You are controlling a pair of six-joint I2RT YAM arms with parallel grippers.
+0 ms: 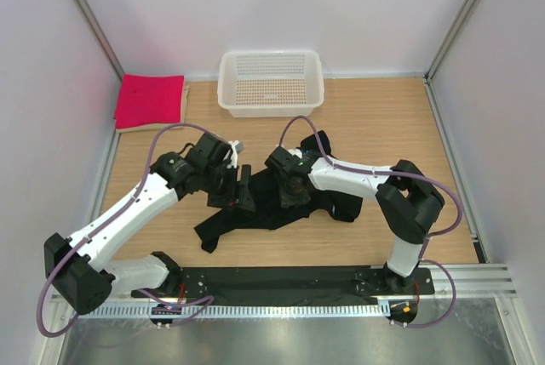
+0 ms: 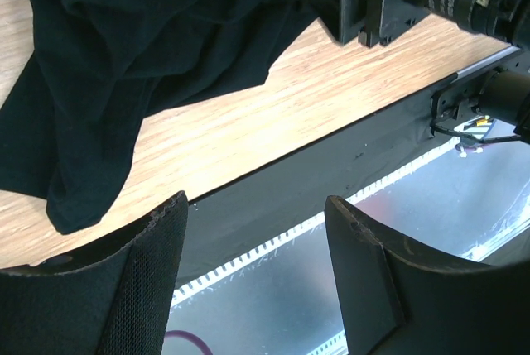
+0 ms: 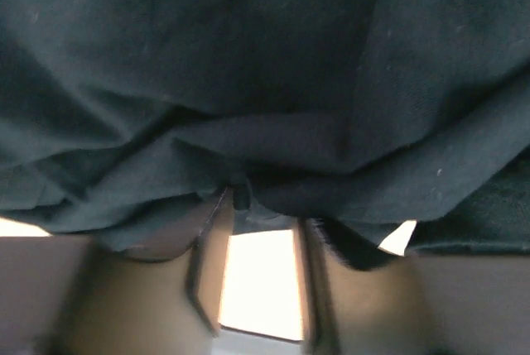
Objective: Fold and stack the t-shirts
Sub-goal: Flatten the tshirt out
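The black t-shirt (image 1: 255,216) lies crumpled in the middle of the table. My right gripper (image 1: 294,188) is down in its upper part. In the right wrist view the black cloth (image 3: 265,65) fills the frame and bunches between the tips of my right gripper (image 3: 261,206), which is closing on it. My left gripper (image 1: 243,193) hovers at the shirt's left side, open and empty (image 2: 257,202); the black shirt (image 2: 124,49) lies below it, at the upper left of the left wrist view. A folded pink-red t-shirt (image 1: 149,99) lies on a beige one (image 1: 182,103) at the far left corner.
A white mesh basket (image 1: 271,82) stands at the back centre. Grey walls close in the left, right and back sides. A black rail (image 1: 289,284) with the arm bases runs along the near edge, also in the left wrist view (image 2: 331,165).
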